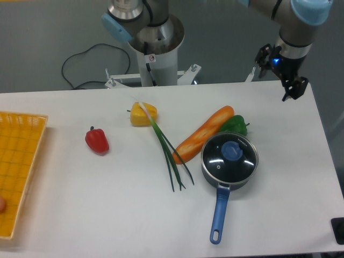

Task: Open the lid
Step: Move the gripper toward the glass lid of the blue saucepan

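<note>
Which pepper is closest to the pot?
The green pepper. It sits right behind the saucepan, beside the baguette. The yellow pepper and the red pepper lie much farther left on the table.

Round clear glass lid with blue centre knob (230, 153) is sitting on the dark saucepan with long blue handle (219, 214); claw (279, 75) is hanging apart, above the white worktop's (107, 193) far right corner.

The arm's grey base column (157, 40) stands upright beyond the far edge of the white table (80, 204). A blue-capped joint (119, 24) sits at its top left. Another blue-capped joint (309, 12) hangs above the table's far right corner, the wrist pointing downward below it. The gripper (280, 75) hovers above that corner, its dark fingers spread apart, holding nothing.
</note>
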`<state>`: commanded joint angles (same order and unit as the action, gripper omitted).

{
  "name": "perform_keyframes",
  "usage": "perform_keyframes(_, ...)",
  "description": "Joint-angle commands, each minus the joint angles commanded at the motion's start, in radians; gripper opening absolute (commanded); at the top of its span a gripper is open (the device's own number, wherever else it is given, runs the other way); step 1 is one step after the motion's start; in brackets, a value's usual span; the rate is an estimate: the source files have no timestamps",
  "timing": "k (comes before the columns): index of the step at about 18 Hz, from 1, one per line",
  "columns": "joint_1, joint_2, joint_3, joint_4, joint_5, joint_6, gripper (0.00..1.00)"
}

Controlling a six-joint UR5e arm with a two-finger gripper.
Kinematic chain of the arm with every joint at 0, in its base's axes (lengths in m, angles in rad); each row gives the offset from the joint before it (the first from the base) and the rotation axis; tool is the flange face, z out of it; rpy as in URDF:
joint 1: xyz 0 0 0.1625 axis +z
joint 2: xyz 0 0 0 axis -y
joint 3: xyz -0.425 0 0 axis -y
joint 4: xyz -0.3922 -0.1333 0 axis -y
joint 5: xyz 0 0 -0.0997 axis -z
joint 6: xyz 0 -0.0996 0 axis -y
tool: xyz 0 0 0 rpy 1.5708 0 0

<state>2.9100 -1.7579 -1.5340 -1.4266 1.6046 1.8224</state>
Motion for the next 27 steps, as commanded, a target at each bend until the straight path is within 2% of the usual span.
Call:
perform_keyframes(7,-0.002,0.002,-0.018,0.002,-0.003,-0.002,1.00)
perform_keyframes(9,0.000,0.000,-0.029,0.002,-0.021,-0.038,1.00)
perform_keyframes(12,-0.002,0.002,-0.041,0.031,-0.051,-0.153,1.00)
perform_keyframes(17,-0.006,0.003,-0.052,0.032,-0.052,-0.169,1.00)
perform_keyframes(20,-0.023,0.003,-0.058,0.032,-0.057,-0.179,1.00)
perform_keyframes(23,-0.057,-0.002,-0.058,0.040,-0.081,-0.270,1.00)
perform_keyframes(27,-0.087,-0.008,-0.058,0.046,-0.081,-0.299,1.00)
